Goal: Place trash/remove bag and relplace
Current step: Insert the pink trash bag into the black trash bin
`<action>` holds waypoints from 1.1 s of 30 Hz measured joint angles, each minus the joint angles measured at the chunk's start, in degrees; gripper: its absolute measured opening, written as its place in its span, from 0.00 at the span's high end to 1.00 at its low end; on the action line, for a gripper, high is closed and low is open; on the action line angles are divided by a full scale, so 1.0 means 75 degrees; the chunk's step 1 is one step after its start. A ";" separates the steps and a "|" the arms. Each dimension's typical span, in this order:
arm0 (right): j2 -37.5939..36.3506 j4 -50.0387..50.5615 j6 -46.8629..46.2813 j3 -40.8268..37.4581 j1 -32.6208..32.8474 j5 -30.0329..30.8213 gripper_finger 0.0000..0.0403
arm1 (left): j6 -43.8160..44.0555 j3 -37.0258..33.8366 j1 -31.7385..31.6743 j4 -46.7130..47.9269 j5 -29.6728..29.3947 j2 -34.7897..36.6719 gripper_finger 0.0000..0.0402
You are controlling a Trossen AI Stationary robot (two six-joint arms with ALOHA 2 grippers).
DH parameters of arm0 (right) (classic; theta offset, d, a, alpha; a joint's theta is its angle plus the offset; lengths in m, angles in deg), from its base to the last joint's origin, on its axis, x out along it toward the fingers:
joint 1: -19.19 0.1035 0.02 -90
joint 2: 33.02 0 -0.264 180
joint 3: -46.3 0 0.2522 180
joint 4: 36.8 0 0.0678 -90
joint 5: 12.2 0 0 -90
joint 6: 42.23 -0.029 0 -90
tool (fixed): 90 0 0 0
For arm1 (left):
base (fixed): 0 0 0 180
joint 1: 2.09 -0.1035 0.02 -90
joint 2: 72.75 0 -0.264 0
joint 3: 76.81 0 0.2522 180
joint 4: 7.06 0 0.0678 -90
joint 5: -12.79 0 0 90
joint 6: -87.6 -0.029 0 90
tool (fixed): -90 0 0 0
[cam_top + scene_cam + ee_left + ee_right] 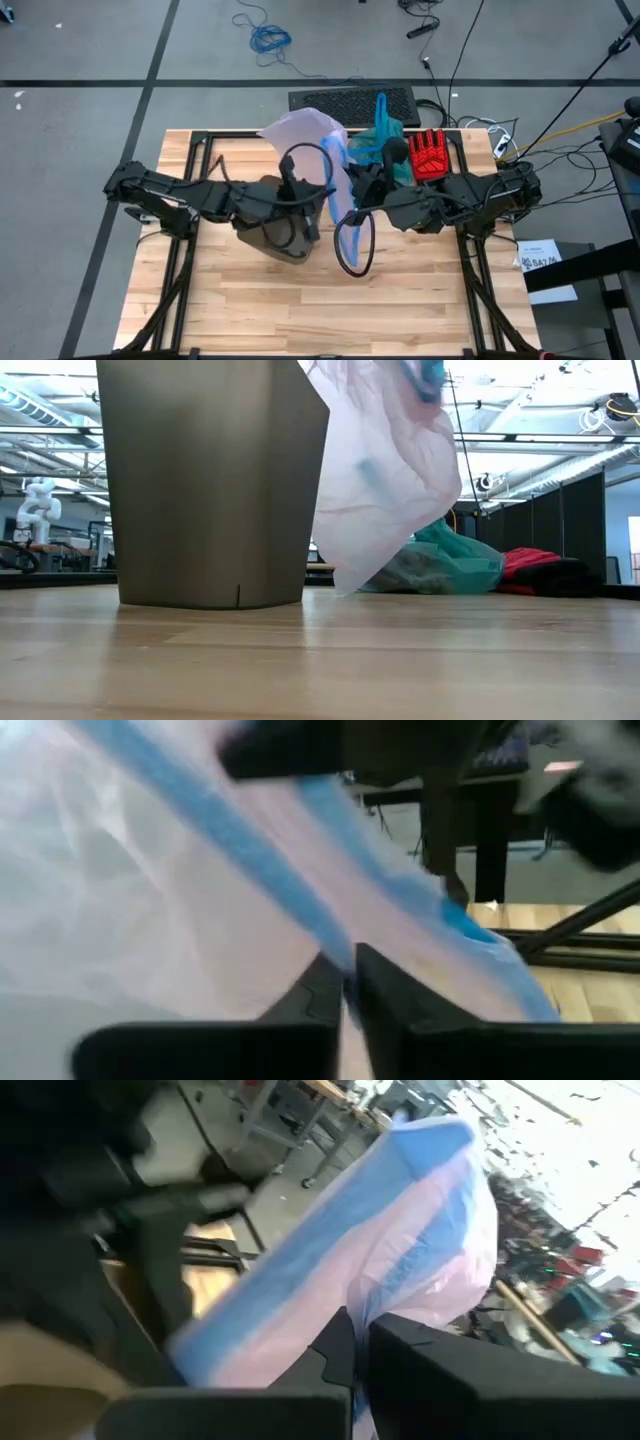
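High view — both pincers pinch the pink bag's (305,135) blue edge.

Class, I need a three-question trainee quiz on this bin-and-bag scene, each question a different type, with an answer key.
1. True or false: the red glove lies inside the bin.
2. Which bag do both tools pinch? A. the teal bag B. the pink bag C. neither
3. Fill in: the teal bag lies on the ___.

Key: 1. False, it lies on the table beside the teal bag. 2. B: left tool and right tool are both shut on it. 3. table.
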 joint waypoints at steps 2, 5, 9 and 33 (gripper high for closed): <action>0.0000 -0.0004 0.0107 0.0000 0.0000 0.0162 1.00 | -0.0139 0.0161 0.0105 0.0068 -0.0009 0.0144 0.97; -0.0041 -0.0008 0.0149 0.0000 0.0000 0.0160 1.00 | -0.0376 0.0494 0.0292 0.0415 -0.0233 0.0402 0.99; -0.0193 -0.0078 0.0366 0.0000 0.0000 0.0319 1.00 | -0.0562 0.0988 0.0543 0.1109 -0.0782 0.0669 1.00; -0.0487 -0.5487 0.5543 0.0000 -0.0052 0.0123 1.00 | -0.1521 0.4389 0.1043 0.3569 -0.1702 0.0816 1.00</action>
